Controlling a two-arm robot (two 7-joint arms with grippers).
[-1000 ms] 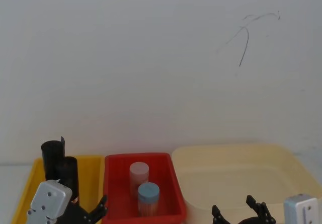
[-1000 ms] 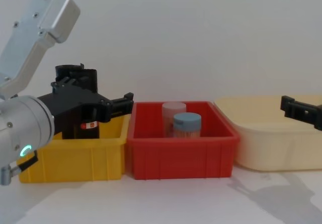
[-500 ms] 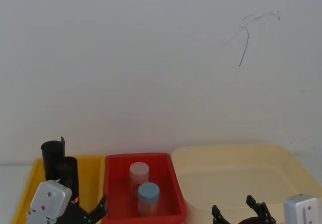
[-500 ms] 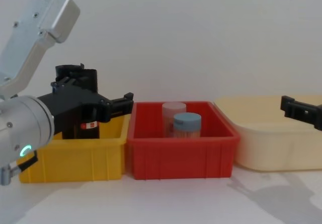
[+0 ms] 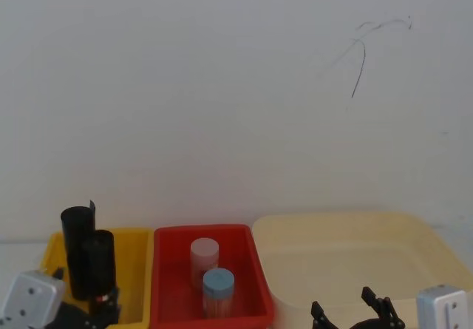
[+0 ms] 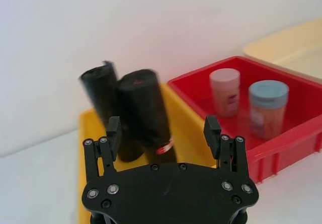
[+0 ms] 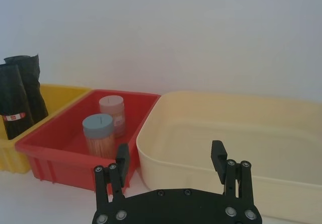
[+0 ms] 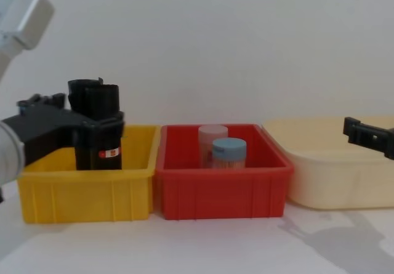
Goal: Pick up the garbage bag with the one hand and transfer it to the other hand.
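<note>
One tool (image 6: 162,131) (left, splayed) before garbage bag (image 6: 143,108)

A white table (image 8: 203,244) carries a yellow bin (image 8: 86,195), red bin (image 8: 221,195) and cream tub (image 8: 332,178).

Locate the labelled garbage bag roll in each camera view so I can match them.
Head view: garbage bag, lower left, front roll in the yellow bin.
Chest view: left, same bin.
Left wrist view: just beyond the left gripper.
Right wrist view: beyond the red bin.
Shared landmark: the red bin beside it.
</note>
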